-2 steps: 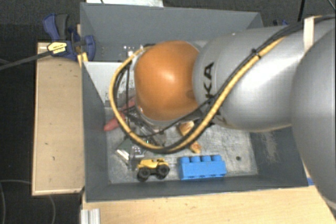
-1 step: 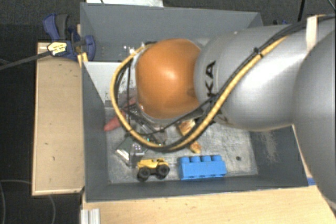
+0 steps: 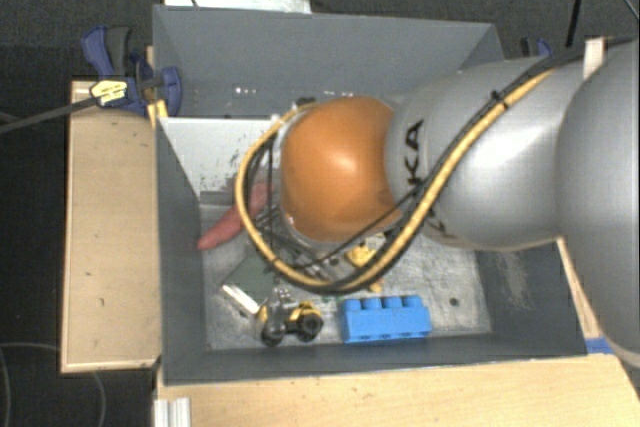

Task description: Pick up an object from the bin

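My gripper (image 3: pixel 288 283) hangs low over the front left part of the bin, mostly hidden under the arm's orange cover. Just in front of it lies a small yellow and black toy (image 3: pixel 291 322). A white oblong piece (image 3: pixel 238 299) sits to the toy's left. A blue studded brick (image 3: pixel 387 318) lies to its right, near the front wall. A dark green flat piece (image 3: pixel 249 269) rests beside the gripper on its left.
A red-pink elongated thing (image 3: pixel 222 231) lies against the left wall, partly hidden behind the cover and cables. The arm spans the bin's right side and hides most of the floor there. The front wall is close to the toy and brick.
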Controlling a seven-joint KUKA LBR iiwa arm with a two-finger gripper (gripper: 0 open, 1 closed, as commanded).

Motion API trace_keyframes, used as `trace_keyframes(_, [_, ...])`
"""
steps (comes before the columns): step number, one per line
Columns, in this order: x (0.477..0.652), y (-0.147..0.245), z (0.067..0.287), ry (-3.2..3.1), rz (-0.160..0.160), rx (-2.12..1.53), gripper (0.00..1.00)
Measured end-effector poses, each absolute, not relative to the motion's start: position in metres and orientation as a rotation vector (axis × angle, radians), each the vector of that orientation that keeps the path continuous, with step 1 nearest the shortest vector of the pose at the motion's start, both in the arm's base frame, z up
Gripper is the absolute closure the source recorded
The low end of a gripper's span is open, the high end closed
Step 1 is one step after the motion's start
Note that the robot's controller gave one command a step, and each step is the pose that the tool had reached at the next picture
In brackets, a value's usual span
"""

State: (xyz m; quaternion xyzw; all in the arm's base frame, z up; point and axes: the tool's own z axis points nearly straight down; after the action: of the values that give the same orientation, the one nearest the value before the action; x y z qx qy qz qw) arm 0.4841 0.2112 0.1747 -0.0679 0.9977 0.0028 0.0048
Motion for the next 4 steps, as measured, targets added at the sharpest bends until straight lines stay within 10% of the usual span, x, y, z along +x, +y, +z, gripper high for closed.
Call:
trace_keyframes(1, [0.4925, 0.184, 0.0995, 3.114, 0.002, -0.38, 0.0])
trace_keyframes(4, [0.4957, 0.1847, 0.0967, 2.92, 0.004, -1.095, 0.0])
